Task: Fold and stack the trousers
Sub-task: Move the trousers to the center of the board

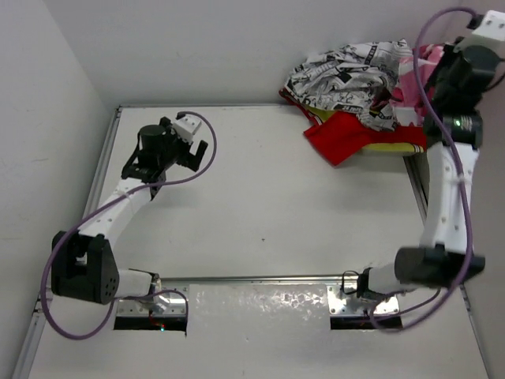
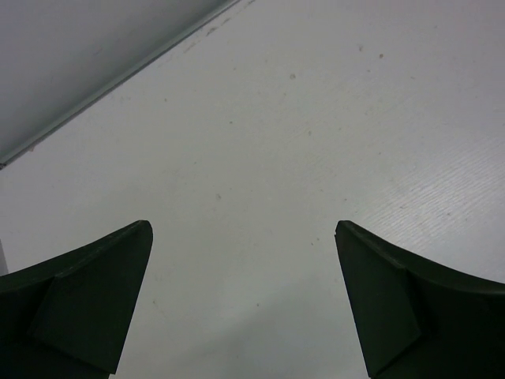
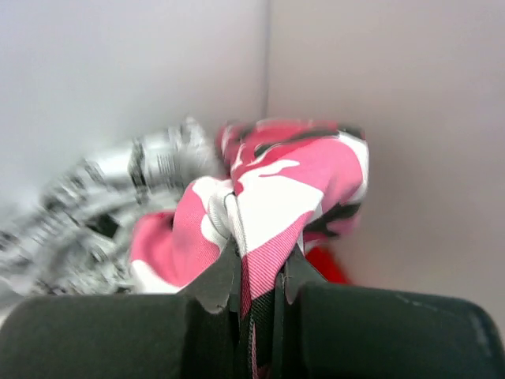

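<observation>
The pink camouflage trousers (image 3: 296,189) are bunched at the far right corner, mostly hidden behind my right arm in the top view (image 1: 412,79). My right gripper (image 3: 258,268) is shut on a fold of them, the cloth pinched between its jaws; in the top view it (image 1: 448,67) sits over the clothes pile. My left gripper (image 2: 243,237) is open and empty above bare white table; in the top view it (image 1: 197,150) is left of centre.
A black-and-white printed cloth (image 1: 347,75) and a plain red cloth (image 1: 347,136) with a yellow edge lie heaped at the back right beside the trousers. White walls (image 1: 237,47) close off the back and sides. The table's metal rim (image 1: 260,278) runs along the front.
</observation>
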Motion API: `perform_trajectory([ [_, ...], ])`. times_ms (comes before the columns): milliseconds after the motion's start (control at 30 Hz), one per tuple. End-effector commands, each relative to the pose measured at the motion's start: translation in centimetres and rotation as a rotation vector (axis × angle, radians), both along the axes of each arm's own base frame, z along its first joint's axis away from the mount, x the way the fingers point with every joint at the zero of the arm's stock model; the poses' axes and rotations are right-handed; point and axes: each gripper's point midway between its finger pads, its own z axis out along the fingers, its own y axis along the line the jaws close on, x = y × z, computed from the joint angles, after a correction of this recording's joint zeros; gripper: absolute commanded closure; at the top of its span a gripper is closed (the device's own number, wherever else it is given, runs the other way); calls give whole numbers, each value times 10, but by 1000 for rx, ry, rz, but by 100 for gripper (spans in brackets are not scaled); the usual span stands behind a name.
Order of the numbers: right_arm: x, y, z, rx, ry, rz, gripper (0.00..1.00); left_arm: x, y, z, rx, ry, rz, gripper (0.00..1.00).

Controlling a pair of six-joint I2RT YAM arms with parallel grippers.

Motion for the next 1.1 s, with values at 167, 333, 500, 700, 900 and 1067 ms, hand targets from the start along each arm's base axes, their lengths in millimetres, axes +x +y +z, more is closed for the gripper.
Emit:
perform_trajectory([
  [167, -185, 72, 243, -260, -728, 164, 100, -30, -24, 41, -105, -134, -17, 0],
  [333, -272, 107, 317, -362, -1011, 244, 100, -49, -47, 42, -138, -135, -73, 0],
  [500, -362, 153, 377, -385, -1343, 440, 100, -57, -48, 42, -161, -136, -53, 0],
  [700, -401, 169, 404, -340, -1575, 581, 100, -60, -40, 46, -150, -156, -20, 0],
  [900, -408, 171, 413, -199, -1734, 737, 100, -62, -37, 49, -153, -158, -8, 0],
  [1067, -321, 172, 394, 96, -1566, 952, 100, -61, -40, 55, -186, -155, -12, 0],
])
